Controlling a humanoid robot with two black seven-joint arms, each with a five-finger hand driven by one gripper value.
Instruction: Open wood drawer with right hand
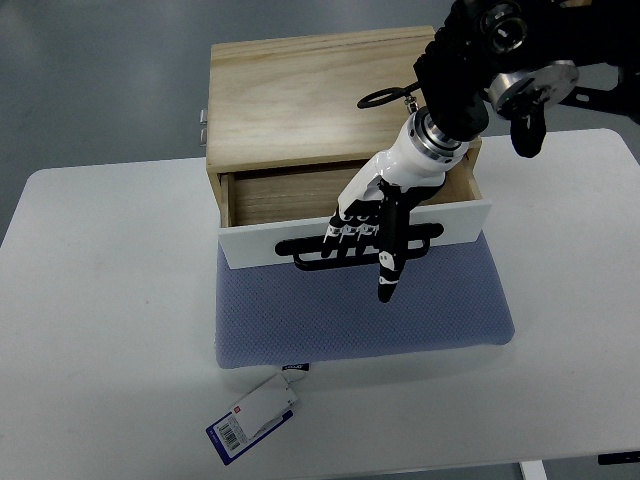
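Observation:
A light wood drawer box [300, 90] stands at the back of the white table [100, 320]. Its drawer, with a white front panel [260, 245] and a black handle [310, 258], is pulled partly out, showing the wooden inside [280, 195]. My right hand [375, 235] comes in from the upper right. Its curled fingers [352, 232] are hooked on the black handle, with one finger [388, 275] pointing down past the panel. My left arm is out of view.
A blue-grey mat [360, 320] lies under the box and in front of the drawer. A tag with a barcode [255, 418] hangs off the mat's front left corner. The table's front edge is near the bottom of the view.

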